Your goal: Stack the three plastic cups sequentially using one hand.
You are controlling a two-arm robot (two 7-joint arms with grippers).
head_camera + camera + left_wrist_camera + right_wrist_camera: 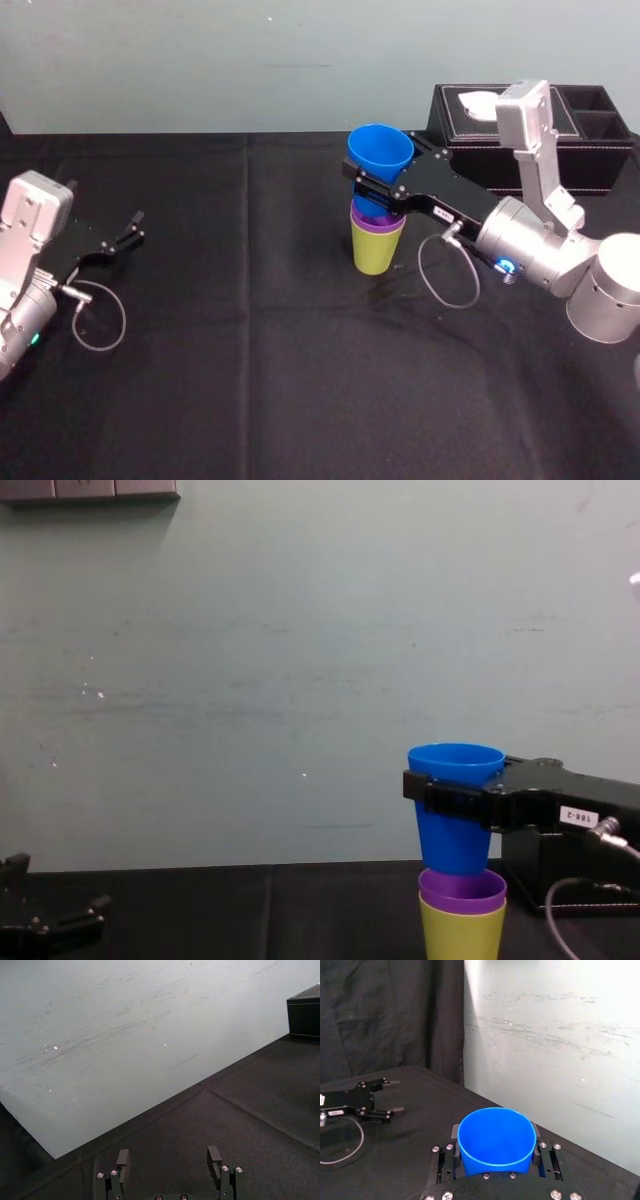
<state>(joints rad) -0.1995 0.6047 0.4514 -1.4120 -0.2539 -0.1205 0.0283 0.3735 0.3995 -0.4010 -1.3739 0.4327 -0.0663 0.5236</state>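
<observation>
A black cloth-covered surface is noted before a pale wall. The right end effector is found closed on the blue cup, which is gripped around its mid-body, mouth up and clear of the surface. Directly beneath the end effector, the purple cup is seated inside the yellow-green cup, with only its rim band exposed. The blue cup's base is seen at the purple rim; whether it has entered cannot be told. The upright, centred hold is judged to allow a straight descent into the nest. The blue cup is empty. A black tissue box is recorded behind the end effector. The left end effector is parked well apart, its jaws spread and holding nothing.
</observation>
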